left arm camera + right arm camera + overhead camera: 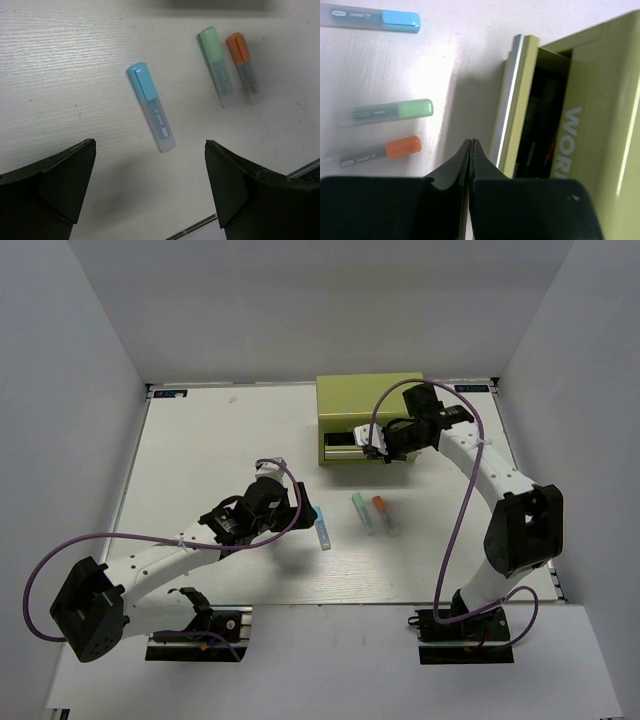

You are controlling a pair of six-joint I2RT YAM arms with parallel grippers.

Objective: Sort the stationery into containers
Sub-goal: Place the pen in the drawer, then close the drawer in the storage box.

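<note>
**Q:** Which item does the coming move appear to concern, and where is it?

**A:** Probably the drawer, beside the right fingers. The blue marker [151, 107] lies flat on the surface [60, 60], just ahead of the left fingers [150, 144]. These are spread wide and hold nothing. In the left wrist view its clear end sits near the gap between them and its cap points to the upper left.

**Q:** How does the blue marker's long axis run against the left fingers?

**A:** It runs mostly away from them, tilted slightly left. The closing line therefore crosses the barrel nearly at right angles, which favours a grasp after a short advance and descent.

**Q:** Where are the other markers?

**A:** The green marker [217, 65] and orange marker [242, 65] lie side by side at the upper right, apart from the blue one.

**Q:** Which arm is nearer the blue marker?

**A:** The left. In the top view the right fingers [471, 145] are at the chest [370, 400], well apart from the blue marker. They are pressed together on nothing visible, just beside the front of the partly open drawer [517, 100]. Dark shapes and a red streak show inside the drawer but are too dim to identify.
</note>
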